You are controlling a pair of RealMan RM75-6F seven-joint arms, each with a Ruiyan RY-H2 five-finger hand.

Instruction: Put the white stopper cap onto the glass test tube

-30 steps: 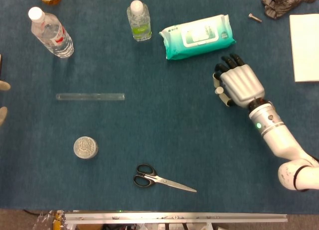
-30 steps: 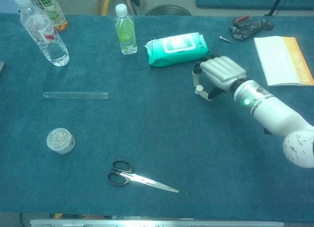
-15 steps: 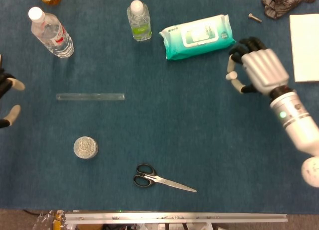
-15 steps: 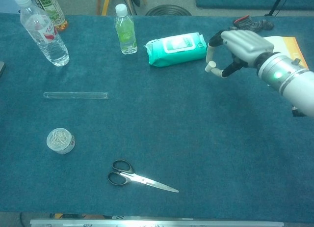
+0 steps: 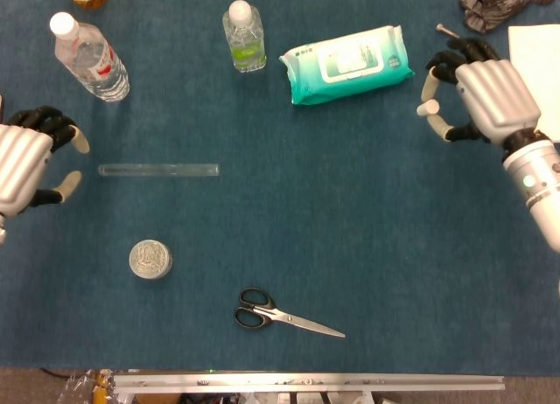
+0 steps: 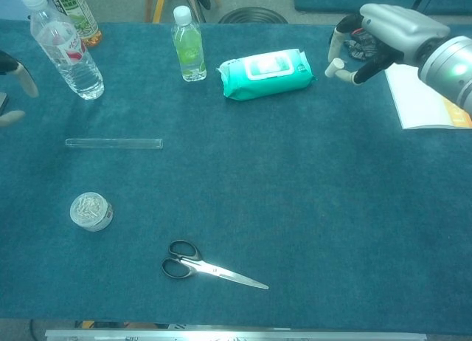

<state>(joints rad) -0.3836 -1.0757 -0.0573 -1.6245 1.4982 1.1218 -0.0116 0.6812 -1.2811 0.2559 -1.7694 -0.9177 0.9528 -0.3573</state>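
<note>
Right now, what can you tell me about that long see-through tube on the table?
The glass test tube is a long, thin, clear tube lying flat on its side on the blue table cloth. It looks empty and has no cap on it. Nothing touches it. The left hand sits just beyond one end, not touching it. A small round tub of white sticks is nearby.

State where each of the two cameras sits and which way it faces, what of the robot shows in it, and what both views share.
Head view: sits high, looks almost straight down at the table; shows the left hand at the left edge and the right hand with its forearm, pinching the white stopper cap.
Chest view: sits lower at the table's near edge, looks obliquely across it to the floor beyond; shows the right hand and only the left hand's fingertips.
Shared: glass test tube, scissors, wipes pack, bottles.
</note>
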